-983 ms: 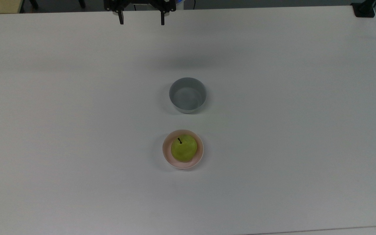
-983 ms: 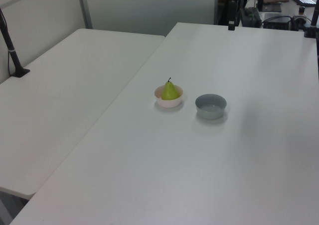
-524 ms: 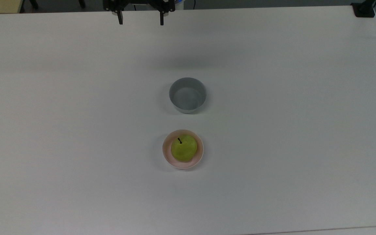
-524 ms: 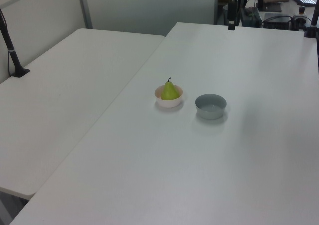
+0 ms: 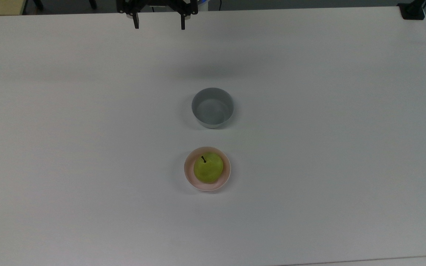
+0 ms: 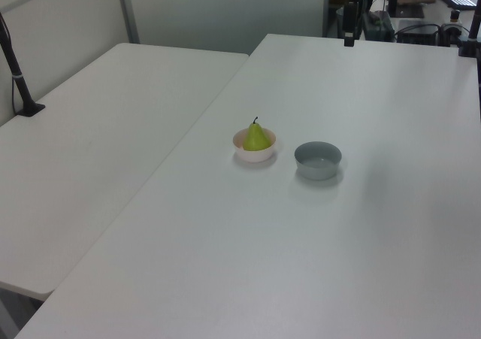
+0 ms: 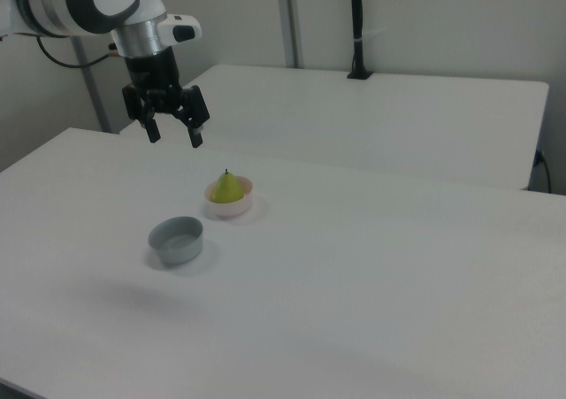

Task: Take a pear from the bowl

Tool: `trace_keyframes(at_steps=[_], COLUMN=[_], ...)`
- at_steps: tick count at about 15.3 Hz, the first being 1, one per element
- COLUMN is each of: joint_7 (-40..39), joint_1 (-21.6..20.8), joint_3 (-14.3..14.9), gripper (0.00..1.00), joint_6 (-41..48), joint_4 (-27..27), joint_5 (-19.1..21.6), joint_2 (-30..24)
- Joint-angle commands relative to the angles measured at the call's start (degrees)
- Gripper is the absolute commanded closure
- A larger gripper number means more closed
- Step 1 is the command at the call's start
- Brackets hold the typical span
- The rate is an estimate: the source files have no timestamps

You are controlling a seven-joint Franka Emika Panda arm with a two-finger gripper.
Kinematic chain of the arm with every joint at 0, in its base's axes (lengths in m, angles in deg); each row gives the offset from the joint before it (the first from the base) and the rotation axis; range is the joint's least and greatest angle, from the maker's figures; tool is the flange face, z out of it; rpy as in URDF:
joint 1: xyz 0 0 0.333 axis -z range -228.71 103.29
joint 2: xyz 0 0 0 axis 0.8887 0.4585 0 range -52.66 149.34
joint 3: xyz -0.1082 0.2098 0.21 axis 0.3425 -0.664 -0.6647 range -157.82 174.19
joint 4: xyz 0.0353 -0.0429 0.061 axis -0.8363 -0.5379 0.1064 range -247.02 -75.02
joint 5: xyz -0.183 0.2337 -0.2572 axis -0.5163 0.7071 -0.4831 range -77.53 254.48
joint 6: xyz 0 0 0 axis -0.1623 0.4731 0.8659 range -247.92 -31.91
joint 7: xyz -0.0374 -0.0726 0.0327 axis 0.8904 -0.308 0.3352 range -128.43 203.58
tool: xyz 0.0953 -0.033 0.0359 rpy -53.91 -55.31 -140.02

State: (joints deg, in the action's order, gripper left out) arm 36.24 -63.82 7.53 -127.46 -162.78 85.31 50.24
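Fruit to be lifted, the pear (image 5: 208,168), is seated upright in the pink bowl (image 5: 188,173), stem up, so a grasp from above is left free. The gripper (image 7: 174,134) is held high, well apart, fingers spread wide and empty, beyond the grey bowl (image 5: 212,107).

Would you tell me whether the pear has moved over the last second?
No. The pear sits in the same spot in the pink bowl, below the grey bowl in the top view.
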Motion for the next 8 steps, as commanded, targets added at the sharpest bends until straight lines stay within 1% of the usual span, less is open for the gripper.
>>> trace_keyframes(at_steps=[1,4,8], joint_7=[0.1,0.4,0.9], joint_1=[-0.7,-0.8,-1.9], joint_3=[0.5,0.4,0.3], gripper=[0.00,0.00,0.00], joint_6=[1.4,-0.1,-5.4], joint_4=[-0.1,0.1,0.1], joint_5=[0.5,1.1,1.3], joint_2=[-0.1,1.6,5.1])
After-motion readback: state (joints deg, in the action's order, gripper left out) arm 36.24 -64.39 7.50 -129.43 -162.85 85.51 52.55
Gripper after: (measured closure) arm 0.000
